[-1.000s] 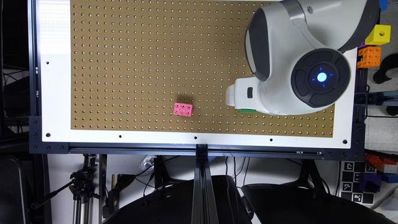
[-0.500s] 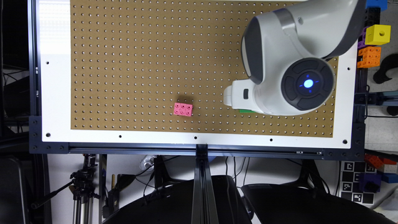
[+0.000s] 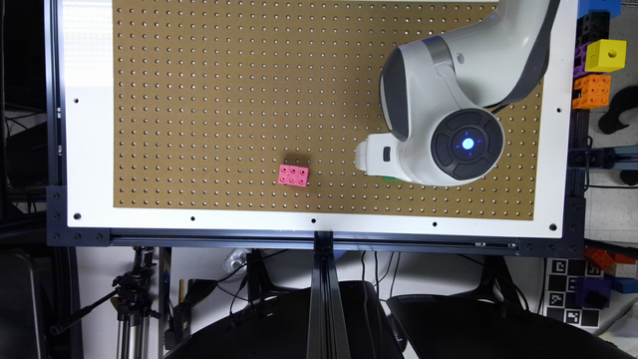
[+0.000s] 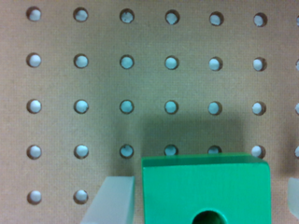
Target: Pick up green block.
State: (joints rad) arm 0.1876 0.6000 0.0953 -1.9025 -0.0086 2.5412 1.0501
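You have one green block [image 4: 205, 189], one pink brick [image 3: 293, 175] and one gripper [image 4: 205, 200] over a single brown pegboard [image 3: 209, 99]. In the wrist view the green block is a smooth, square-edged cube with one round dark hole in its face. One pale, translucent finger [image 4: 112, 200] stands just beside one flank with a thin gap, and a sliver of the second shows at the frame edge past the other flank, so the fingers are spread apart with the block between them, not clamped.

In the exterior view only a green sliver [image 3: 391, 178] peeks from beneath the glossy white arm [image 3: 448, 109], lower right of the board. The pink brick has six round studs and lies lower centre, well apart from the block. The board is matte with regular rows of small holes, framed by a white border [image 3: 89, 124]. At the upper right, off the board, a yellow cube [image 3: 605, 55] with one hole sits above orange studded bricks [image 3: 591, 91]. The board's left half lies open.
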